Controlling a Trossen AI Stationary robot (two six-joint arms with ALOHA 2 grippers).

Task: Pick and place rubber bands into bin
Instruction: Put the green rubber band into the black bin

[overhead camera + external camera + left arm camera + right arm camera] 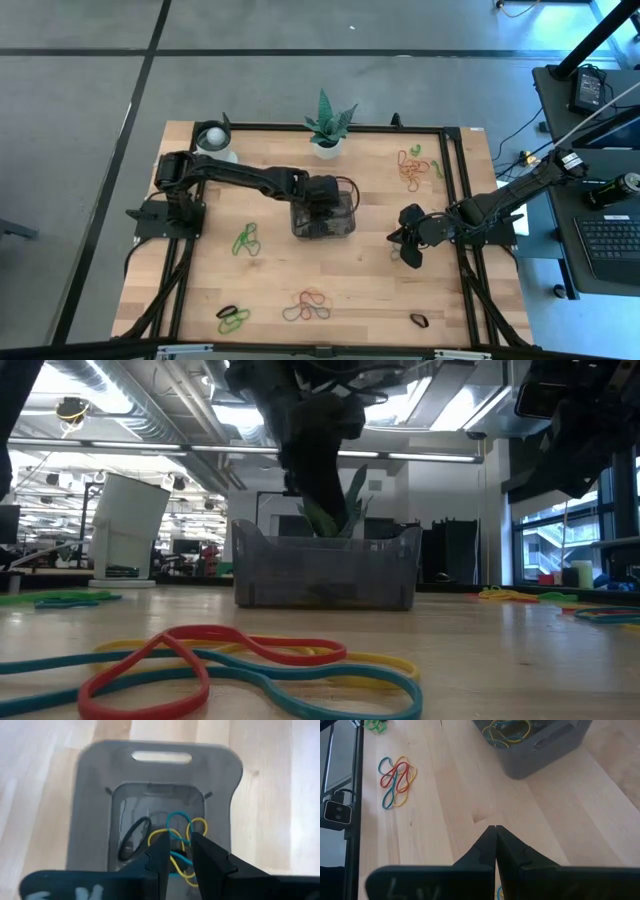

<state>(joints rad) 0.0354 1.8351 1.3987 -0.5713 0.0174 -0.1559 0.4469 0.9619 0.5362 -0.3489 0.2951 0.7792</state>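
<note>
Left gripper fingers slightly spread above the grey translucent bin; thin looped rubber bands lie beneath the fingertips. Right gripper pressed together.

Smooth pale wooden table, translucent grey plastic bin, glossy rubber bands.

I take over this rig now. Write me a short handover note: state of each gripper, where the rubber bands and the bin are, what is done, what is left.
Left gripper: above the dark grey translucent rectangular bin at table centre, fingers parted, yellow and teal rubber bands below them inside the bin.
Right gripper: shut, empty, waiting to the bin's right.
Done: some bands in the bin, including a black one.
Left: green cluster left of the bin, multicoloured cluster and green-black pair at the near edge, black band, orange-green group near the potted plant.
</note>
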